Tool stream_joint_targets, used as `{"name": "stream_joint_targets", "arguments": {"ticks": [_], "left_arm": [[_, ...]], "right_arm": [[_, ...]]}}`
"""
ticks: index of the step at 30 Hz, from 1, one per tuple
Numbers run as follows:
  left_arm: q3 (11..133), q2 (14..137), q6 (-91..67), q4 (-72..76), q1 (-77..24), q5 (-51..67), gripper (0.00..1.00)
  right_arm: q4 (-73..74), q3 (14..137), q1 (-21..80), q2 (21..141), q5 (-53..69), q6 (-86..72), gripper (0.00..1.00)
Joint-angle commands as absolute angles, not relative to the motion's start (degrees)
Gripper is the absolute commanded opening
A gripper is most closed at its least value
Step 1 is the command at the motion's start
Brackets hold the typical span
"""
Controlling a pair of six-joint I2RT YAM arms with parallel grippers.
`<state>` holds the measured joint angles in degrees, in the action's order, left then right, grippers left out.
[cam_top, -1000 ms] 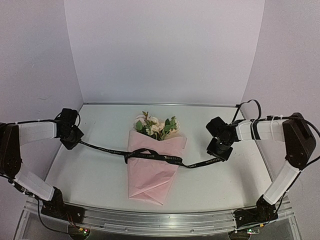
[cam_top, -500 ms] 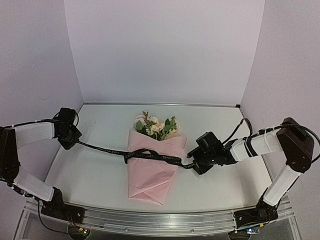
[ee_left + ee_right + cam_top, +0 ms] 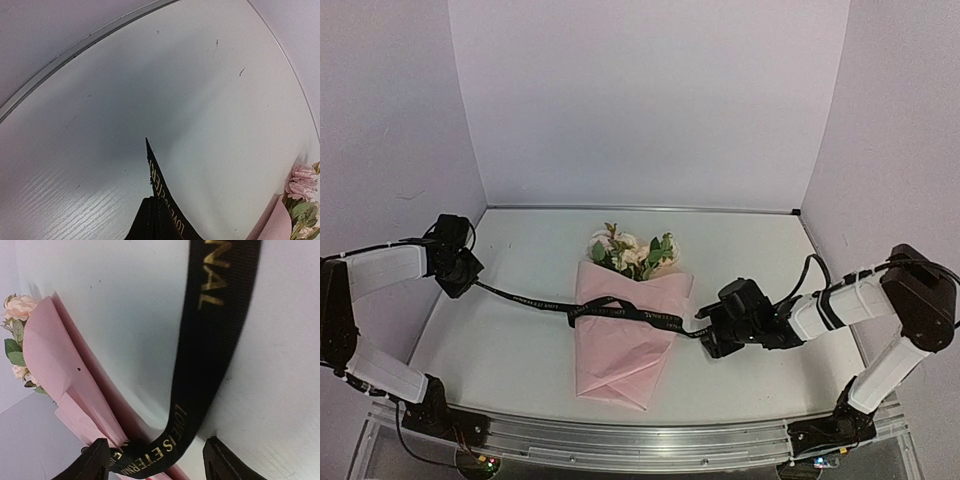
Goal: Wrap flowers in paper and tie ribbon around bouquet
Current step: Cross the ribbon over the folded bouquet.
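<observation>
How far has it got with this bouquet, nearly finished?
Wrapping looks done: the flowers sit in a folded cone of pink paper. Tying is under way: the ribbon crosses the cone, the left gripper pinches one end, the right gripper straddles the other, open. Remaining: a finished knot or bow.

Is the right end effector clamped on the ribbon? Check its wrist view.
No, the right end effector is open, the ribbon passing between its fingers.

The ribbon (image 3: 530, 298) (black, gold-lettered) stretches from the left gripper (image 3: 468, 276) across the bouquet (image 3: 623, 335) to the right gripper (image 3: 709, 336) just beside it.
</observation>
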<state>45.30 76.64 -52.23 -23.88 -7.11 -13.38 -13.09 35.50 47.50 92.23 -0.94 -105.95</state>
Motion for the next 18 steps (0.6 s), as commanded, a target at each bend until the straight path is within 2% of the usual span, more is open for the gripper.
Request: {"name": "stream_joint_targets", "arguments": {"ticks": [1,12,18], "left_arm": [[45.2,74.9,-50.7,-21.9,-6.8,-12.3,0.0],[44.5,73.7,-49.3,-21.3,-6.9,-11.5,0.0],[44.5,72.7,-49.1,-21.6,-6.8,-12.5,0.0]], "right_arm": [[-9.5,34.0,49.4,90.0,-3.8,-111.1,0.68],[-21.8,37.1,53.7,100.8,-4.9,-123.1,0.65],[-23.2,33.4,53.8,100.9,-8.6,-125.3,0.47]]}}
